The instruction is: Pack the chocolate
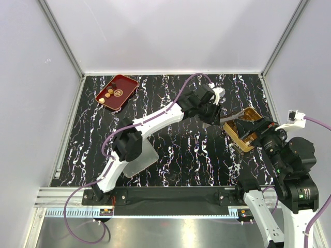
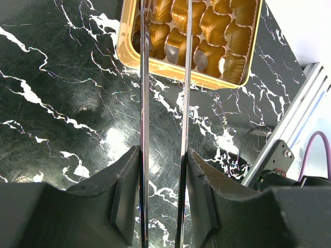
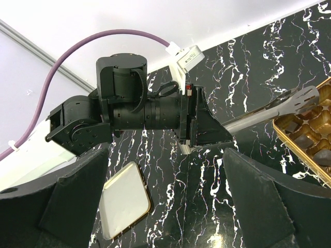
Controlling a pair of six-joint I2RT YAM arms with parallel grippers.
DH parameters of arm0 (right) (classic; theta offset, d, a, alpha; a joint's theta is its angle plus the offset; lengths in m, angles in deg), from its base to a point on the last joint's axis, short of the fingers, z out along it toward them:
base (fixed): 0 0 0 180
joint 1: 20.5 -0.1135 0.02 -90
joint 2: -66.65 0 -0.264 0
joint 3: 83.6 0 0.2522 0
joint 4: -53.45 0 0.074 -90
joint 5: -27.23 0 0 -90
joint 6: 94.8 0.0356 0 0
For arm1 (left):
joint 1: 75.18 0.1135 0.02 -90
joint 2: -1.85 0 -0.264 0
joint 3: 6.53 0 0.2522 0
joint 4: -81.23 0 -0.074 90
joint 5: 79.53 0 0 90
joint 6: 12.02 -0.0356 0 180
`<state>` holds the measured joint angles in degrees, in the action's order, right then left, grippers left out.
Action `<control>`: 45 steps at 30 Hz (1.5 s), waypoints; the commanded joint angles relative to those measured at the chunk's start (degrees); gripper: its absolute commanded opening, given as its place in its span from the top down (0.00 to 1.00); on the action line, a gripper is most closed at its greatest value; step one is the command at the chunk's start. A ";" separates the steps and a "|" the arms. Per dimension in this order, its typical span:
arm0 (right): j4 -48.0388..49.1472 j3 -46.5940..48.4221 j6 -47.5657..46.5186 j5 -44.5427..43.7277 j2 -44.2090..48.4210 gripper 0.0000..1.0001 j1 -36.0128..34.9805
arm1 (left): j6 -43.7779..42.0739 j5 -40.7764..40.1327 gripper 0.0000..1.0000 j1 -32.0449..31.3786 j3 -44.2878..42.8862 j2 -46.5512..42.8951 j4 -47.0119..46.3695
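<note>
**Desk:** black, white-veined marble desk (image 1: 181,155), with white panels on three sides and a metal rail along the near edge. The near-centre stretch lies open.

**Left arm** (image 1: 155,121): runs diagonally from near left to far centre-right. It covers part of a pale, flat, rounded-rectangular panel with a gold edge (image 3: 126,199).

**Right arm** (image 1: 295,175): stands at near right. Its gripper hides the middle part of the gold compartmented box (image 2: 227,83). The box sits askew close to the desk's right edge and is cut off in both wrist views.

**Dark red lacquer tray** (image 1: 126,85): far-left corner, set diagonally, well apart from the box.

**Long silver metal tongs** (image 2: 145,103): the long axis runs from the left fingers toward the box.
- Left wrist view: the tips leave the frame.
- Right wrist view: one tip hangs over the box rim.
- Cannot tell whether the tips hold anything.

**Left fingers** (image 2: 126,201): pressed onto the tongs' two blades, pinching them.

**Right fingers** (image 3: 72,201): spread wide, high above the desk.

**Small tan and cream chocolate pieces** (image 1: 107,94): clustered in the tray's left half. A few dark pieces (image 2: 200,59) and one pale piece sit in the box's cups. All are too small to read a long axis.
</note>
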<state>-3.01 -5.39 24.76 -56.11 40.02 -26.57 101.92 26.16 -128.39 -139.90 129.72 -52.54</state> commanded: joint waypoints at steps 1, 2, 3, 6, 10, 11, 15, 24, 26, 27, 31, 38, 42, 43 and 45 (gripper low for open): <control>2.09 0.59 -1.08 -0.59 -0.61 0.00 -0.35 | -1.09 -0.30 0.59 -0.23 -3.26 -2.63 -2.32; 2.01 0.68 -1.00 -0.50 -0.53 0.01 -0.26 | -1.44 -0.82 0.59 -0.14 -3.61 -3.24 -1.54; 1.83 1.03 -1.00 -0.50 -0.53 0.00 -0.26 | -2.05 -2.22 0.59 -0.14 -4.13 -4.72 -1.10; 1.74 1.03 -0.91 -0.59 -0.35 0.00 -0.35 | -2.41 -6.08 0.59 0.56 -4.31 -8.32 0.75; 1.65 0.68 -0.38 -0.07 -0.17 0.00 -0.35 | -2.06 -10.66 0.59 3.80 -3.70 -12.82 5.83; 1.57 0.77 -0.03 0.02 -0.17 0.00 -0.26 | -2.41 -13.11 0.59 4.60 -3.26 -14.91 6.81; 1.30 0.77 -0.21 0.11 0.09 0.00 -0.35 | -2.06 -19.63 0.59 11.09 4.62 -21.86 9.98; 1.83 -0.11 -0.03 1.34 0.18 0.00 -0.26 | -1.18 -32.64 0.58 34.91 26.42 -36.90 13.32; 2.00 -0.37 -0.03 1.52 0.18 0.00 -0.35 | -1.79 -32.99 0.58 39.92 30.20 -38.74 12.89; 2.27 -0.63 -0.12 1.52 0.00 0.00 -0.26 | -2.14 -33.08 0.58 41.33 31.36 -39.36 12.36; 2.44 -0.55 -0.29 1.61 -0.26 0.00 -0.35 | -3.29 -33.00 0.58 47.93 33.30 -39.46 11.74; 2.01 -0.55 -0.91 0.64 0.18 0.00 -0.26 | -5.48 -34.58 0.58 51.89 31.72 -35.60 12.71; 2.00 -0.46 -1.26 0.38 0.18 0.00 -0.35 | -6.71 -33.71 0.59 52.68 31.19 -32.87 12.45; 2.09 -0.46 -1.26 0.38 0.18 0.00 -0.35 | -6.89 -33.53 0.59 52.68 31.19 -32.60 12.01; 1.92 -0.29 -1.52 0.29 0.00 0.00 -0.44 | -7.07 -33.87 0.59 52.68 31.02 -31.46 11.92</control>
<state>-3.01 -6.11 24.54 -55.69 40.02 -26.57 96.48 -6.69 -75.91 -106.46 97.09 -38.07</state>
